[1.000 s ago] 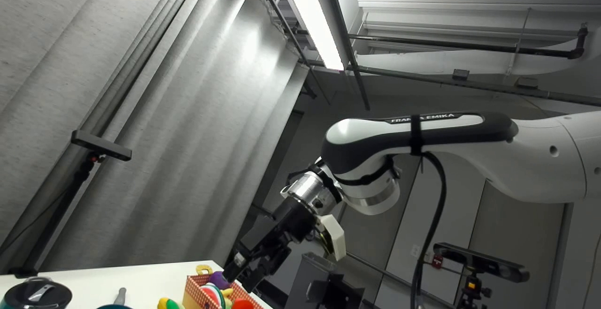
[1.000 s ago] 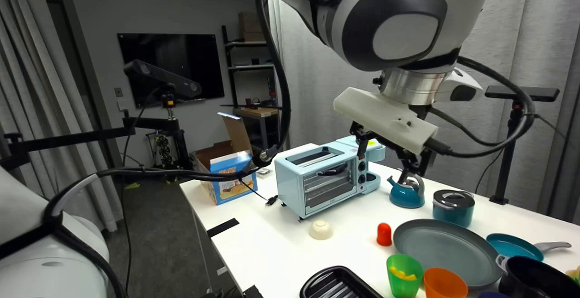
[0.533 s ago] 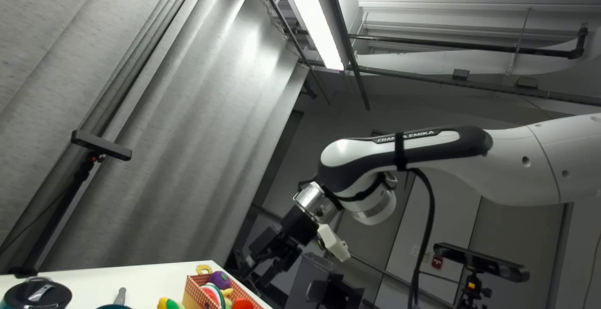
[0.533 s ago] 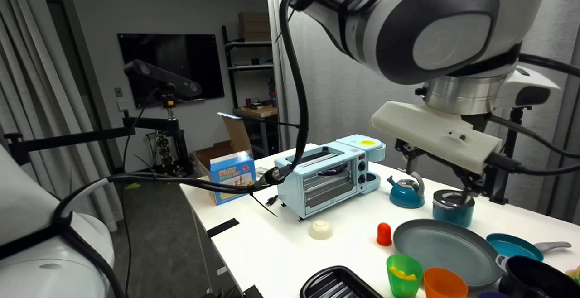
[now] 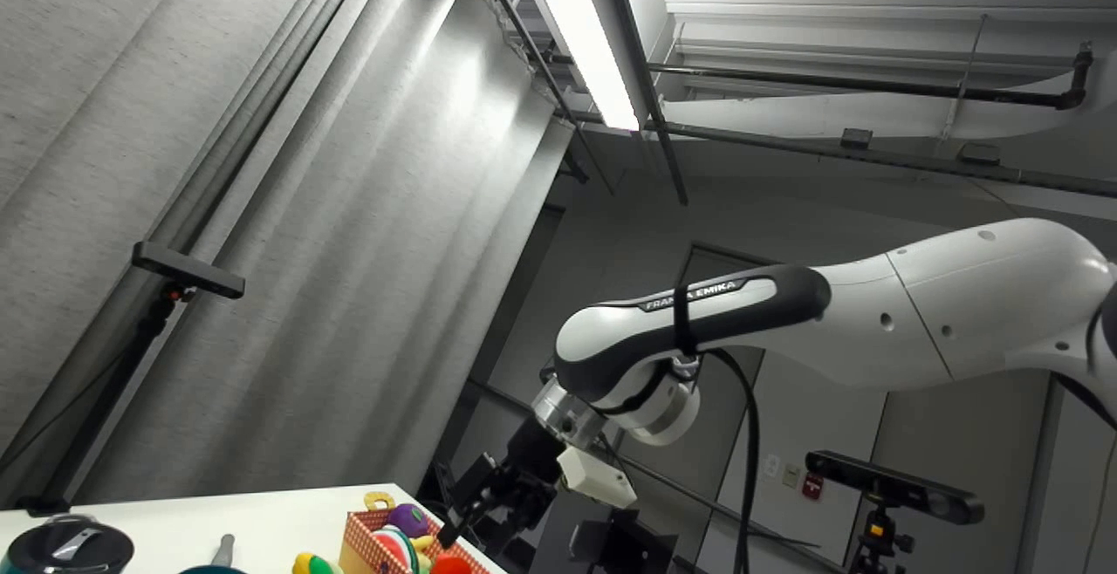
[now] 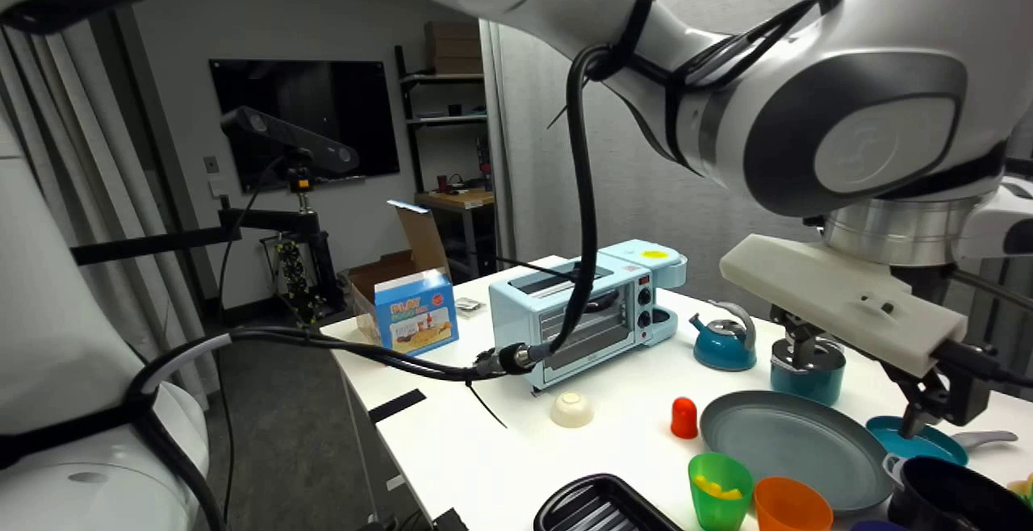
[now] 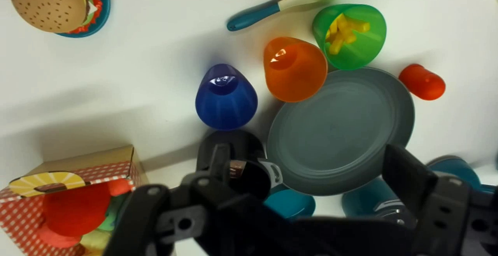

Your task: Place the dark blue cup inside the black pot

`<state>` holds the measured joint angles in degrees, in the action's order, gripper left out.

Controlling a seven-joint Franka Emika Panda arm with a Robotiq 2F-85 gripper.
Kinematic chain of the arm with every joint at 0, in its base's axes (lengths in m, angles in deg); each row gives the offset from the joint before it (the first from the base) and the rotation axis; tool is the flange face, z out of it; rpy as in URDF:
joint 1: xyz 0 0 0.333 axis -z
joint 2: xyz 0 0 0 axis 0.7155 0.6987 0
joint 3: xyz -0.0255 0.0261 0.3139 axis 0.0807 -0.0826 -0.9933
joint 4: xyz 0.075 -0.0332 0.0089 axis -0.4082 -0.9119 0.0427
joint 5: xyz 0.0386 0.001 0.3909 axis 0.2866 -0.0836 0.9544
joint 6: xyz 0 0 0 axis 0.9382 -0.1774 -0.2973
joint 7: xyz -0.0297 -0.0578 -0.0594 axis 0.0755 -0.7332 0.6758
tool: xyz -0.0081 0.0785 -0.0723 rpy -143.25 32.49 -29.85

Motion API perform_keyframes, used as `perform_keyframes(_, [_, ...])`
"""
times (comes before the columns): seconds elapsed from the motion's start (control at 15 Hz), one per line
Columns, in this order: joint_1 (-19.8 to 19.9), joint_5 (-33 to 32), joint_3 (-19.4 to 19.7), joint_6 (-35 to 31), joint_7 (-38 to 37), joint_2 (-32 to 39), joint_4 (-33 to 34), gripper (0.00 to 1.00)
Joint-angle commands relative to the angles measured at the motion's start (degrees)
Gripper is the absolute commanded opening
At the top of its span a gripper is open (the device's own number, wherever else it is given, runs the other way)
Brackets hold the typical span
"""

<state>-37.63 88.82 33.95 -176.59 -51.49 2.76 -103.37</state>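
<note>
The dark blue cup (image 7: 226, 100) lies in the upper middle of the wrist view, its opening showing. It stands just beside the black pot (image 7: 245, 145); in an exterior view only its rim (image 6: 878, 526) shows at the bottom edge. The black pot also shows at the lower right of that view (image 6: 960, 499), with a pale grey handle. In the wrist view my left finger covers part of the pot. My gripper (image 7: 309, 155) is open and empty, its fingers wide apart. It hangs above the table in both exterior views (image 6: 857, 392) (image 5: 473, 541).
A grey plate (image 7: 338, 127) lies beside the pot. An orange cup (image 7: 295, 71), a green cup (image 7: 352, 38) with yellow pieces and a red shaker-like piece (image 7: 422, 81) stand near it. A checked basket (image 7: 97, 162), a teal pan (image 6: 920, 441) and a lidded teal pot (image 6: 807, 382) are close by.
My arm has moved lower, and to the right in an exterior view, bringing the gripper from near the kettle to over the pans and black pot side. The gripper stays open; objects have not moved.
</note>
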Motion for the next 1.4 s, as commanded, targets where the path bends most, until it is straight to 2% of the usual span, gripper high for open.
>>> perform_keyframes(0.0, [1.3, -2.2, -0.2, -0.2, -3.8, 4.4, 4.1, 1.00])
perform_keyframes(0.6, [3.6, -2.1, -0.1, 1.1, -4.4, 10.1, 8.6, 1.00])
perform_keyframes(0.73, [3.7, -1.9, -0.4, 1.8, -4.1, 10.0, 8.8, 1.00])
perform_keyframes(0.8, [3.7, -1.2, -0.6, 0.2, -3.5, 9.1, 6.7, 1.00])
perform_keyframes(1.33, [3.7, -2.6, -0.4, 0.3, -4.2, 9.8, 7.4, 1.00])
